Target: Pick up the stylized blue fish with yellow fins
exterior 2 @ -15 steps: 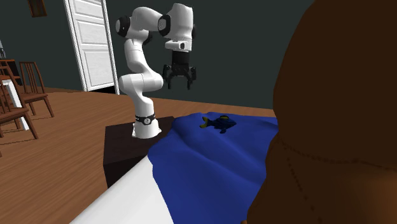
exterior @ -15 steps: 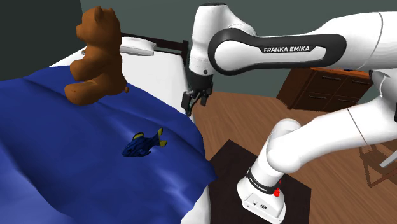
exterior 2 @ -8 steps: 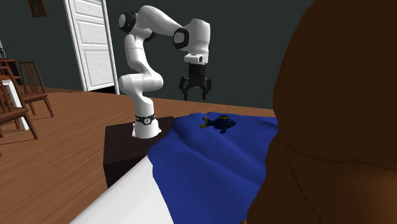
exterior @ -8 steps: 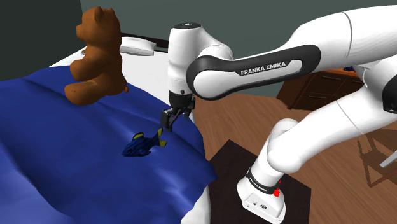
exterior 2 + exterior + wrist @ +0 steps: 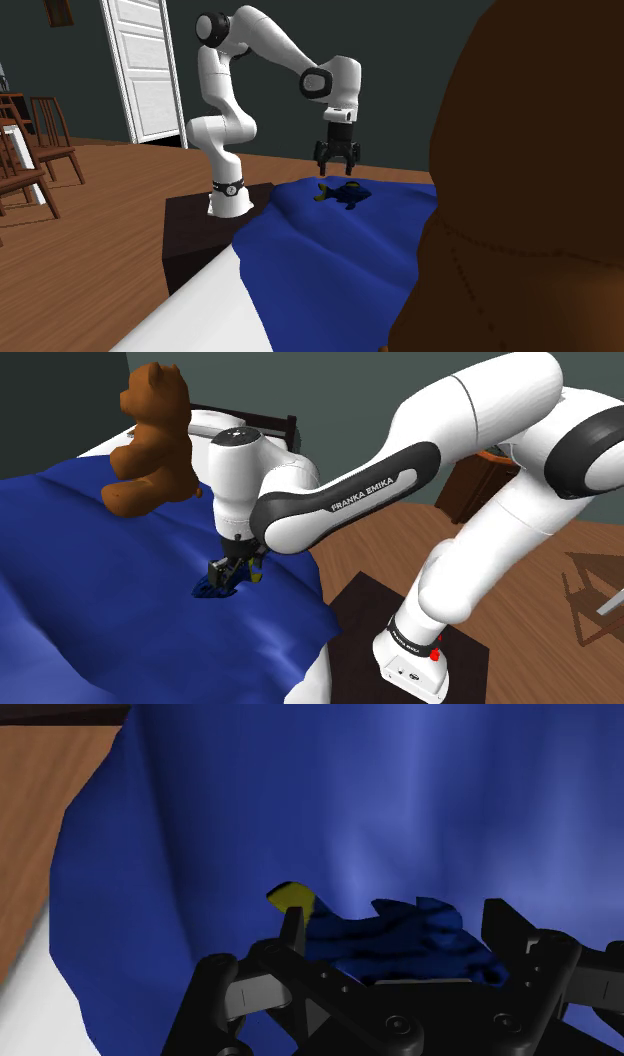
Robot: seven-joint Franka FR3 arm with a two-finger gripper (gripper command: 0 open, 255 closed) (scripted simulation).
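The blue fish [image 5: 346, 192] with yellow fins lies flat on a blue blanket [image 5: 100, 612] near the bed's edge. In the shoulder view my gripper [image 5: 228, 569] hangs right over the fish [image 5: 206, 589] and covers most of it. The second exterior view shows the gripper [image 5: 338, 166] a short way above the fish, pointing down. In the wrist view the gripper [image 5: 398, 936] is open, its fingers [image 5: 292, 930] standing apart on either side of the fish [image 5: 400, 942], with a yellow fin [image 5: 290, 894] beside one fingertip.
A brown teddy bear [image 5: 150, 437] sits farther back on the blanket and looms at the second exterior view's right [image 5: 520, 200]. The blanket drops off towards the dark stand [image 5: 372, 614] and wooden floor [image 5: 90, 250]. A dresser [image 5: 510, 487], a white door [image 5: 145, 70] and chairs [image 5: 40, 140] stand around.
The arm has swung from beside the bed out over the blanket and come down, bringing the open gripper from above the floor edge to just above the fish. The fish has not moved.
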